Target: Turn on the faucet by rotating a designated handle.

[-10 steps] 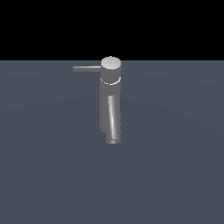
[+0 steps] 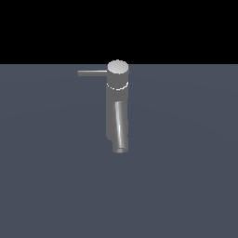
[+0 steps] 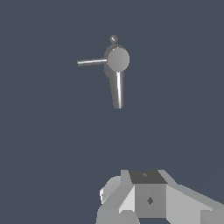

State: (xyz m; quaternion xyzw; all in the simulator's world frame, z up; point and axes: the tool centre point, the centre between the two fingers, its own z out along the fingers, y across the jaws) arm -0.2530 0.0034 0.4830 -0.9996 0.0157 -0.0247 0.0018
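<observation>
The faucet (image 2: 116,109) is a small grey upright cylinder with a lighter round cap (image 2: 118,68), standing on the dark grey floor in the middle of the exterior view. Its handle (image 2: 92,73), a thin straight rod, sticks out from the cap toward the exterior view's left. The slanted spout tube (image 2: 120,128) points toward the camera. The wrist view shows the faucet (image 3: 117,65) from above, with the handle (image 3: 92,62) and spout (image 3: 118,89). Only a white and grey part of my gripper (image 3: 148,199) shows there, well apart from the faucet. Its fingers are not clear. The gripper is out of the exterior view.
A flat dark grey floor (image 2: 186,162) spreads around the faucet. A small grey knob (image 3: 113,39) shows just beyond the cap in the wrist view.
</observation>
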